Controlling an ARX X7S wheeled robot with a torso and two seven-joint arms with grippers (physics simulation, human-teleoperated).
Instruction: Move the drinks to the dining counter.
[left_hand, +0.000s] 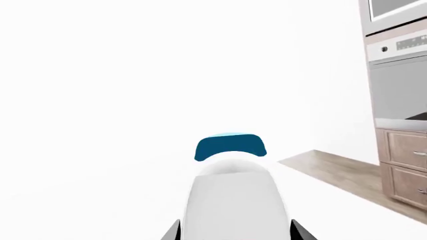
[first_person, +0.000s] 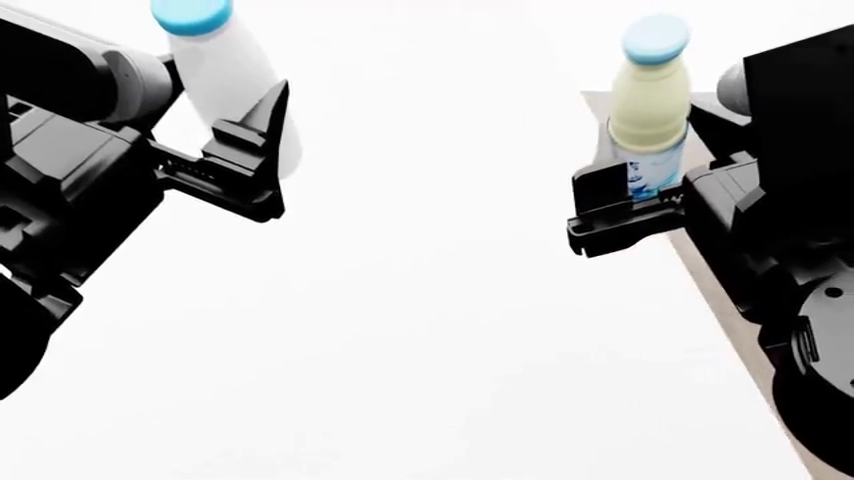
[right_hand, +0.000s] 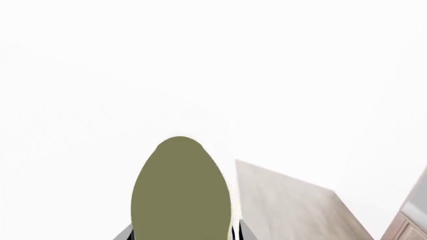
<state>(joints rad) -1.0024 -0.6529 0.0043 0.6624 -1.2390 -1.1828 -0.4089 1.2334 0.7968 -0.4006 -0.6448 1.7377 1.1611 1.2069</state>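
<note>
Two black robot arms reach over a wide white worktop. Wood floor shows past its right edge, and an oven (left_hand: 400, 65) stands above wood drawers (left_hand: 405, 170). Left pincer (first_person: 254, 150) squeezes the white bottle (first_person: 227, 75), blue cap up. Right pincer (first_person: 627, 205) squeezes the yellow bottle (first_person: 650, 105) near the right edge.

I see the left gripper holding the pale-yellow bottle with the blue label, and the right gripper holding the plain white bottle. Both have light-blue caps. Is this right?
Not quite: the bottles are swapped. In the head view, the left gripper is shut on the plain white bottle, and the right gripper is shut on the pale-yellow bottle with the blue label. Both caps are indeed light blue.
</note>
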